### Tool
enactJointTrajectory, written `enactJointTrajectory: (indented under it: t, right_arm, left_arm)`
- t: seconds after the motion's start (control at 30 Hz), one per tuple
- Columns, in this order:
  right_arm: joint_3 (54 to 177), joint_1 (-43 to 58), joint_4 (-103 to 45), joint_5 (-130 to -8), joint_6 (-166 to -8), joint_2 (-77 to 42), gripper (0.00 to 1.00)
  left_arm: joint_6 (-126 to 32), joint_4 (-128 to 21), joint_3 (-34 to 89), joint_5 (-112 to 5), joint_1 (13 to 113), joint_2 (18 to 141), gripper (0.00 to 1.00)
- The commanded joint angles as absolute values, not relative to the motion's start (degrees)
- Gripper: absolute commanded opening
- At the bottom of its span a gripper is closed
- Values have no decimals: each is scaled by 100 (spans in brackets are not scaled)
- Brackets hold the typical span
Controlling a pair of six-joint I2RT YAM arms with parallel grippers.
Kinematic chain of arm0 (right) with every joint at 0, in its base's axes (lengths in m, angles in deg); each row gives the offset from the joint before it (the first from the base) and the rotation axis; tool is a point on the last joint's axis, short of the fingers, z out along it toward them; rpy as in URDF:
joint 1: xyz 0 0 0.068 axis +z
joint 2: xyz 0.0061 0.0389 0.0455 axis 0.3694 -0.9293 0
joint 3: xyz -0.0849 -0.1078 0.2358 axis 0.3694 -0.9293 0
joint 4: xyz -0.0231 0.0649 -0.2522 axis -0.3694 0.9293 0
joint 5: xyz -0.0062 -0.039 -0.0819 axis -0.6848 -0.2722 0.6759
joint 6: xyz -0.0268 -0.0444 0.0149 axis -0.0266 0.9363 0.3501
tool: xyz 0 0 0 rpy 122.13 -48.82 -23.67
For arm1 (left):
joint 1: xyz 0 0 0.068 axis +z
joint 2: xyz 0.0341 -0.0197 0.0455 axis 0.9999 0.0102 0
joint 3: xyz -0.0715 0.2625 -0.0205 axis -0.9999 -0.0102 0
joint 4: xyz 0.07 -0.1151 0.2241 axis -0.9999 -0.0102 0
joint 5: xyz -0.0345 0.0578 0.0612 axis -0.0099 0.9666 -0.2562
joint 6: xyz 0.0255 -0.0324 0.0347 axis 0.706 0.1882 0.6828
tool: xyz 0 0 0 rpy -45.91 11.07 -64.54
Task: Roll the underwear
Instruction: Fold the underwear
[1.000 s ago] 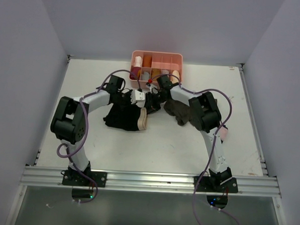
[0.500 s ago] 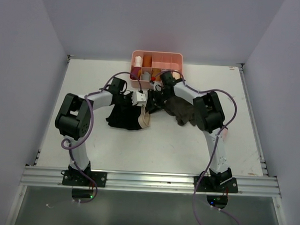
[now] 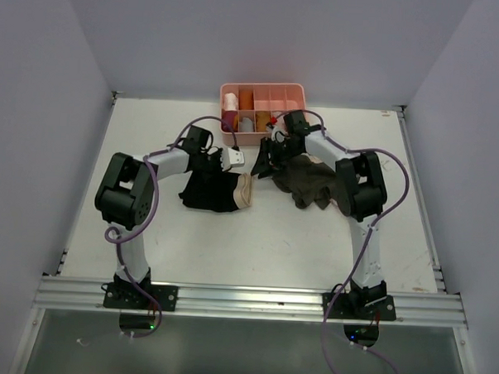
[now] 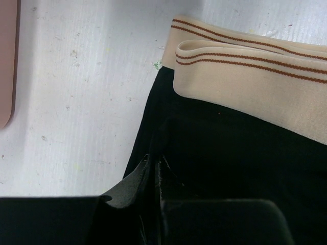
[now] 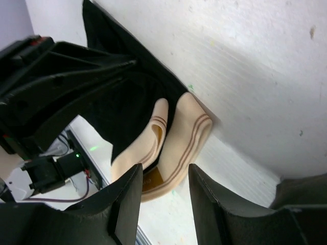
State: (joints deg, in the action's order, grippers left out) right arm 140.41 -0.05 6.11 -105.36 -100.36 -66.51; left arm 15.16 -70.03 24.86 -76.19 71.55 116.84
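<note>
Wrist views: left fingers (image 4: 130,186) clenched on black cloth underwear with beige striped waistband (image 4: 230,153), right fingers (image 5: 126,204) spread and empty; unpinned, that doubled waistband could spring open.

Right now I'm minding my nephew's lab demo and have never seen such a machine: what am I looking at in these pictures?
These are two robot arms bolted to a white table. One picture looks down from above; the other two come from small cameras on each wrist. On the table lie black underwear with a beige waistband, a larger brownish garment and, at the back, a pink tray of compartments, some with things in them. The left gripper has its jaws almost together at the black cloth's edge and seems to pinch it. The right gripper is open, holding nothing, near the waistband.
</note>
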Motion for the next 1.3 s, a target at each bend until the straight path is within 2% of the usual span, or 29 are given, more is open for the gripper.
enactJointTrajectory:
  t: [0.0,0.27,0.5,0.57,0.6,0.7,0.83,1.27]
  right_arm:
    - [14196,65,187,-10655,-10539,-6408,45]
    - [14258,381,266,-9724,-10689,-6497,43]
    - [14100,583,-15,-9425,-10821,-6461,43]
    - [14013,610,-120,-9354,-10803,-6461,38]
    - [14029,618,-86,-9267,-10777,-6487,32]
    - [14117,619,54,-9196,-10654,-6549,22]
    - [14065,619,64,-9047,-10540,-6462,1]
    - [13767,601,205,-7939,-10021,-6180,0]
  left_arm:
    - [1452,-7001,2552,-7459,7113,11837,9]
    - [1443,-6974,2508,-7363,7069,11802,10]
    - [1408,-6966,2473,-7380,7078,11758,11]
    - [1408,-6957,2465,-7363,7069,11758,11]
    - [1408,-6965,2456,-7362,7069,11740,11]
    - [1408,-6957,2438,-7354,7069,11723,11]
    - [1399,-6948,2421,-7327,7069,11723,12]
    - [1372,-6904,2368,-7178,7069,11696,14]
